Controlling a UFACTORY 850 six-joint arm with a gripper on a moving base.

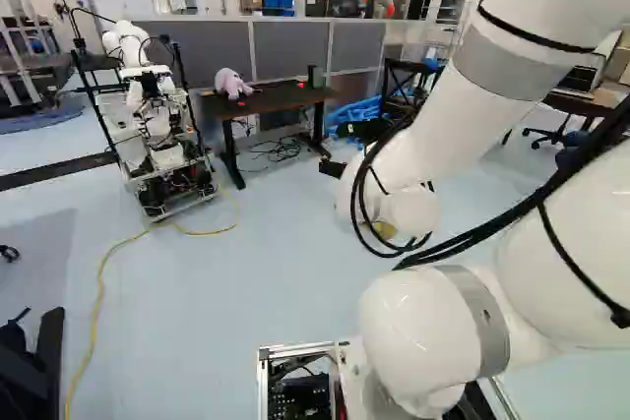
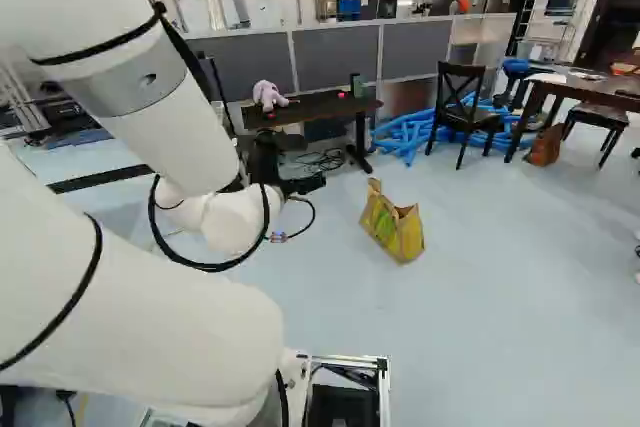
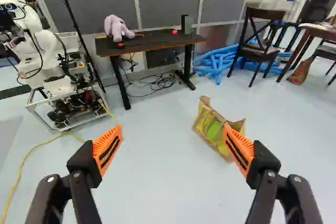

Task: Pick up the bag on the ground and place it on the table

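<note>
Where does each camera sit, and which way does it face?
Left base view: behind the arm, to its left, facing ahead and slightly down; the arm stands right of the middle.
Right base view: behind the arm, to its right, also facing ahead; the arm stands left of the middle.
Wrist view: on the wrist, looking along the open gripper; the bag is ahead.
All three show the desk with the purple toy.
</note>
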